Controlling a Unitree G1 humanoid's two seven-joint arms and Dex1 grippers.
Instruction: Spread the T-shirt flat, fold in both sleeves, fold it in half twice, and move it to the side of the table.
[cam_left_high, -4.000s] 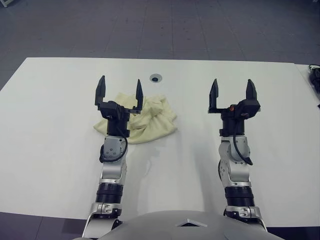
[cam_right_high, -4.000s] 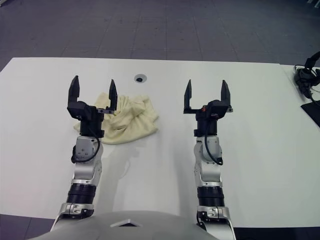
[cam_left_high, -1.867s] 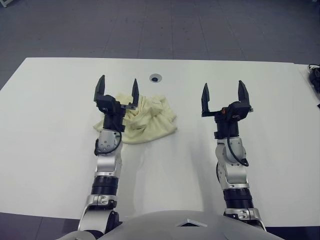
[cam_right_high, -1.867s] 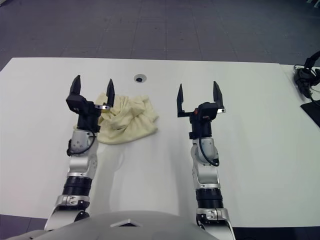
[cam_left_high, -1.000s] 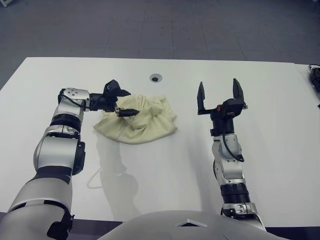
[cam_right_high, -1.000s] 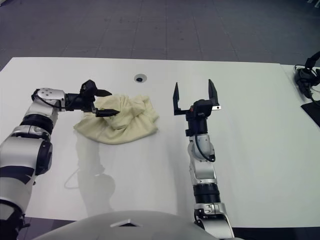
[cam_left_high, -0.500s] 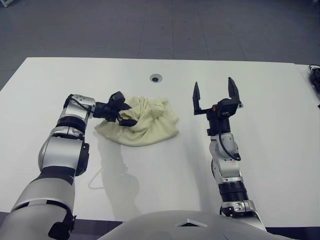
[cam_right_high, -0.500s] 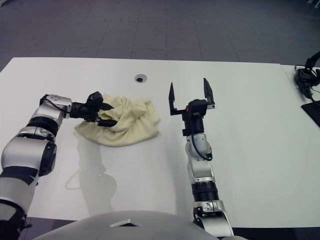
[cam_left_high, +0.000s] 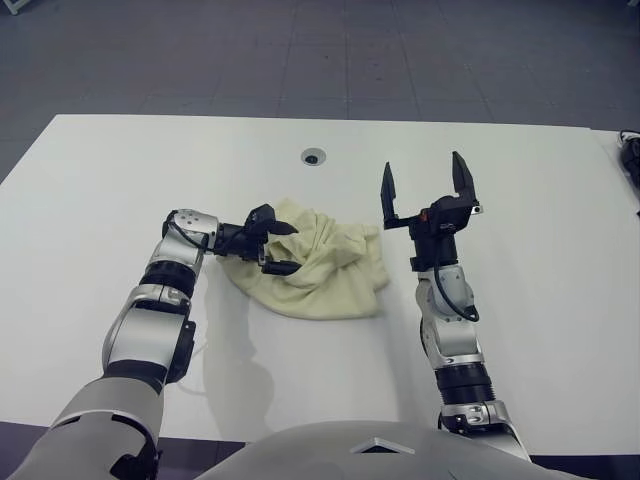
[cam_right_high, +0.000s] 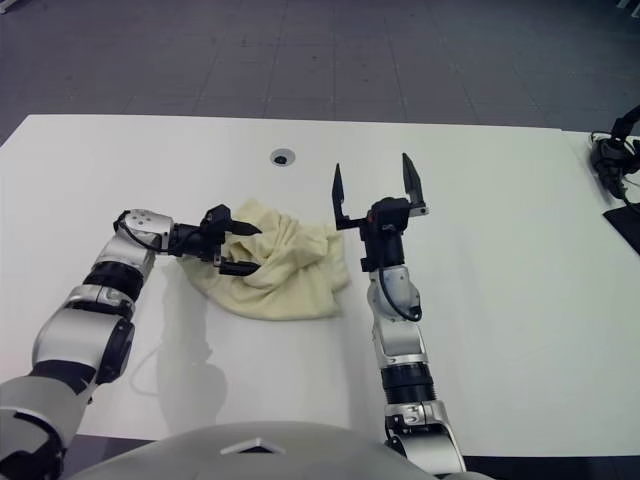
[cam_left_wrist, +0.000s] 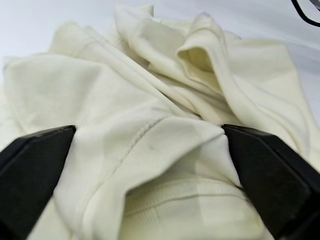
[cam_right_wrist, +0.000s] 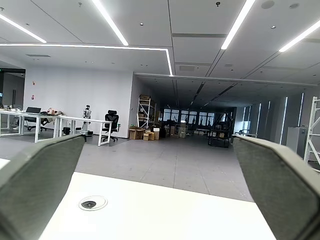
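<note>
You are at the very start of this job: none of the steps shows as done. The T-shirt (cam_left_high: 330, 275), pale yellow, lies in a crumpled heap on the white table (cam_left_high: 100, 180), a little left of centre and nearer you than the round cable port (cam_left_high: 313, 157). A stitched hem can be picked out from the bunched folds, but nothing has been spread flat.

Your left gripper (cam_left_high: 283, 248) lies low and comes in from the left, at the left edge of the heap. Its jaws are parted and straddle a raised fold. In the left wrist view the cloth fills the gap and touches both fingers (cam_left_wrist: 30, 165), but it does not look pinched yet.

Your right gripper (cam_left_high: 421, 172) stands upright just right of the shirt, above the table, jaws spread wide and holding nothing.

What is left, by my reading, is everything:
- Spread the shirt flat.
- Fold in both sleeves.
- Fold it in half twice.
- Move it to the side of the table.

Closing the left jaws on that fold looks like the first move. The right gripper would likely need an edge on its own side before you can pull the cloth open.
</note>
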